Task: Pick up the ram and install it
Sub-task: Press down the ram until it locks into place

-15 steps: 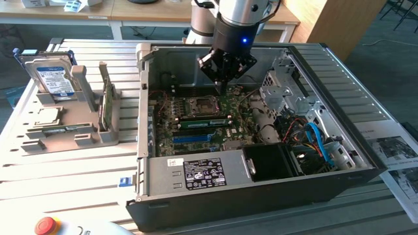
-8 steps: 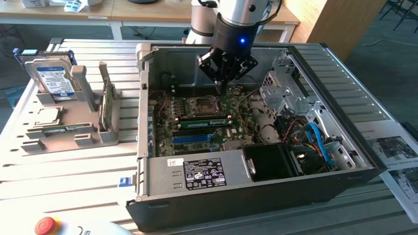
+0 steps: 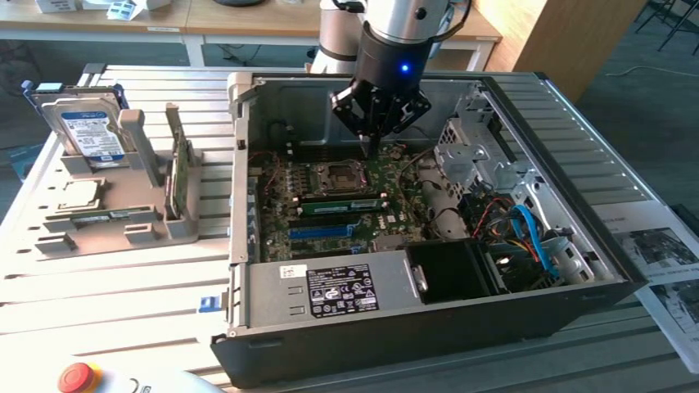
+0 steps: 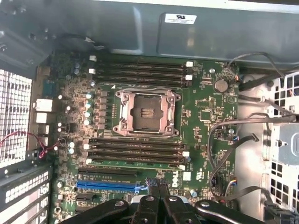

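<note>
- The arm hangs over the open computer case (image 3: 437, 278), its gripper (image 3: 369, 147) lowered inside, above the green motherboard (image 3: 339, 205).
- In the wrist view the gripper (image 4: 158, 184) has its two dark fingers (image 4: 152, 189) pressed together, closed, with nothing between them. The tips sit above the board near the CPU socket.
- The empty CPU socket (image 4: 147, 112) lies in the middle of the motherboard (image 4: 205, 116), with rows of dark memory slots (image 4: 140, 72) on either side of it.
- The ram (image 3: 173, 164) stands on edge in the grey holder (image 3: 110, 221) on the table, well apart from the gripper, toward the exterior view's left of the case.
- A blue-labelled hard drive (image 3: 90, 131) stands upright in the same holder, beyond the ram.
- A green strip (image 3: 340, 206) lies across the board beside the socket; I cannot tell if it is another memory stick.
- A red button (image 3: 77, 377) sits at the table's near edge.
</note>
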You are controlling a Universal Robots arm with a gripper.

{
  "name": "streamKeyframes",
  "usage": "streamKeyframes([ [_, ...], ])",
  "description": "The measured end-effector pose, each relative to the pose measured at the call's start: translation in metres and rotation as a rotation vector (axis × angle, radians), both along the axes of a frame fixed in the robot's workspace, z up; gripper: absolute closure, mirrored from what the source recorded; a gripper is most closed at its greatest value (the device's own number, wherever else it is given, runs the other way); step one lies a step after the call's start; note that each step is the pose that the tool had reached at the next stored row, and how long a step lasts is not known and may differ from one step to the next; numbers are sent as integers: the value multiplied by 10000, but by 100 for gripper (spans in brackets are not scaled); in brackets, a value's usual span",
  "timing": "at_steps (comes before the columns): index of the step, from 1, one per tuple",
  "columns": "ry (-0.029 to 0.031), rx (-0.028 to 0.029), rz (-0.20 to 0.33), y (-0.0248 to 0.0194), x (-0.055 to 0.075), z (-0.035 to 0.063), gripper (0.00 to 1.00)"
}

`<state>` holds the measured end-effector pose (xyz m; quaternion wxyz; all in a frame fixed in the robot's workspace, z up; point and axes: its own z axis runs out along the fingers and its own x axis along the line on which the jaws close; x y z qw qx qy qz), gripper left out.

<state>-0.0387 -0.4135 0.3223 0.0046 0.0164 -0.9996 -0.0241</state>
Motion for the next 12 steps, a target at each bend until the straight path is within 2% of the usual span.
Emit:
streamKeyframes([
  [6,1,-1,-631,0,0,0,90],
  [12,0,-1,-640,0,0,0,90],
])
